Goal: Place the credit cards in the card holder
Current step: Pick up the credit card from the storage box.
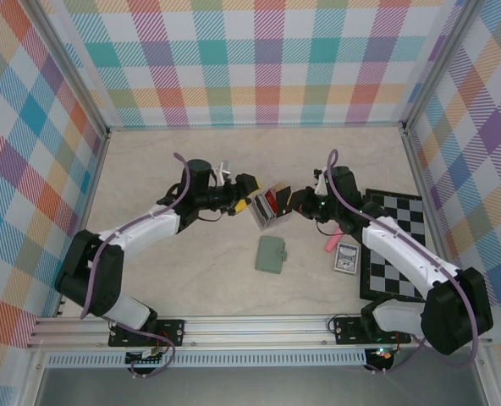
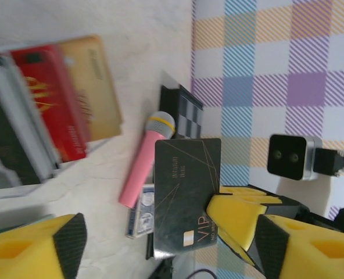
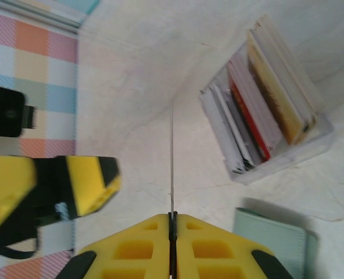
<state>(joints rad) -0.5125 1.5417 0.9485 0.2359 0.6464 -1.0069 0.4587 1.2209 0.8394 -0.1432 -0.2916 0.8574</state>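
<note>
Nearest to us, two robot arms rise from their bases at the front edge of a pale marbled table. The left arm and the right arm both bend inward, so that their wrists face each other over the middle of the table. Just in front of that meeting point we see a sage-green wallet lying flat and shut. To its right lie a blue patterned playing-card box and a pink stick with a grey tip, beside a black-and-white chessboard. The right gripper has its yellow padded fingers pressed together on a black credit card with "VIP" in gold lettering. It holds the card out toward the left arm. The left gripper has its jaws spread apart, with a yellow finger on each side of the card's lower end. We cannot see either finger touching the card. Between and just below the two grippers stands the clear card holder. It holds the other credit cards upright on edge, among them a red one and a tan-gold one. Farthest back, pastel plaid walls close in the table on three sides.
</note>
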